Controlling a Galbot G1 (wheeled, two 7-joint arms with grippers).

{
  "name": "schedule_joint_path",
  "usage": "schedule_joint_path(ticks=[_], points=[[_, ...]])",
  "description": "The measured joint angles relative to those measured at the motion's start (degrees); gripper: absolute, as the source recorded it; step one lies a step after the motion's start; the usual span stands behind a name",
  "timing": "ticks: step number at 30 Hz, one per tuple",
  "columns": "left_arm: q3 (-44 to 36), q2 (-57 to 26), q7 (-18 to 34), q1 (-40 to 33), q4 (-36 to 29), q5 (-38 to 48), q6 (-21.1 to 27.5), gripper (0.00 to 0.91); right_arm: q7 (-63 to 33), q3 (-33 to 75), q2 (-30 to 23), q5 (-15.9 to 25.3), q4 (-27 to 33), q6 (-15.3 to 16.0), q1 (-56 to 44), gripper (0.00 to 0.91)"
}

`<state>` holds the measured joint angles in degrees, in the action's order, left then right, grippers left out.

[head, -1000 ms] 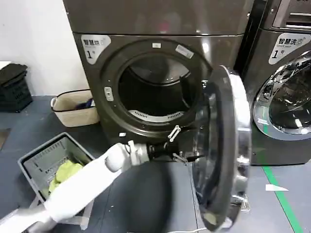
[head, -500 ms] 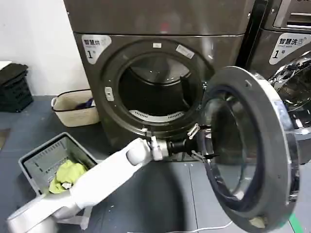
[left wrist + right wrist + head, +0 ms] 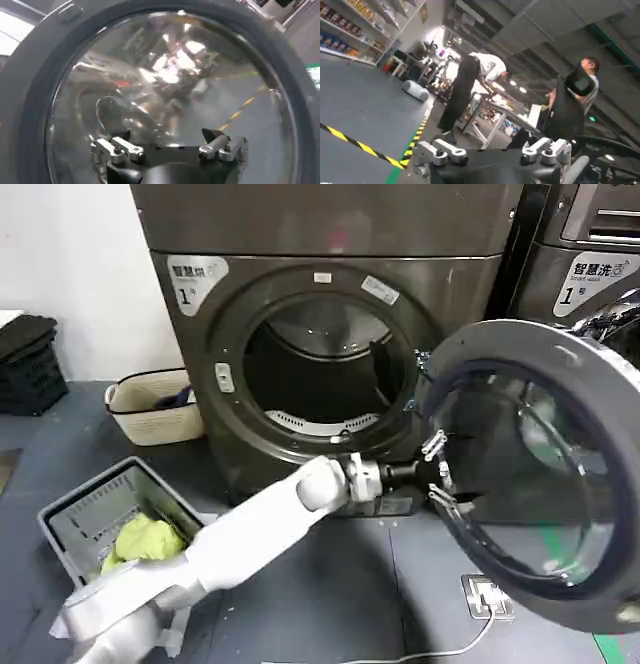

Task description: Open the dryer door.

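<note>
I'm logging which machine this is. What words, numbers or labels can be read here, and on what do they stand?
"智慧烘" above "1": badge at the upper left of the open dryer's front.
"智慧洗" above "1": badge on the second machine.
Small white stickers above the drum opening: too small to read.
Dryer door, beside the left gripper: no readable text.

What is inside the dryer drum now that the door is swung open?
Through the opening, the drum shows a bare metal wall and a perforated strip at the bottom front; no laundry is visible. Its deepest part is dark. The dryer door stands wide open, with the left gripper at its inner rim.
</note>
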<state>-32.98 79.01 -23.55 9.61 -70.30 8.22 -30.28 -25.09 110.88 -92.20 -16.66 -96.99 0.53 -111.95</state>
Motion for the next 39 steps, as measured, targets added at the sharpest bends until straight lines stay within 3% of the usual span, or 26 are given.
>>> schedule_joint_path(ticks=[7,13,18,39], points=[[-0.12,4.11,0.73,-1.10,3.98,-1.25,1.13,0.907,-0.01,0.12,0.00,-0.06,-0.15,-0.43,-0.06,0.907],[-0.08,6.64,3.69,-1.29,6.30,-1.33,6.07,0.907,0.02,-0.25,0.00,0.03,-0.32,-0.65,0.31,0.907],[0.08,7.45,3.78,-1.25,6.97,-0.89,6.29,0.907,0.15,-0.32,0.00,0.02,-0.76,-0.62,0.40,0.907],[0.09,2.28,3.16,1.62,0.16,0.58,8.38,0.907,0.58,-0.79,0.01,-0.14,-0.53,-0.41,0.80,0.907]])
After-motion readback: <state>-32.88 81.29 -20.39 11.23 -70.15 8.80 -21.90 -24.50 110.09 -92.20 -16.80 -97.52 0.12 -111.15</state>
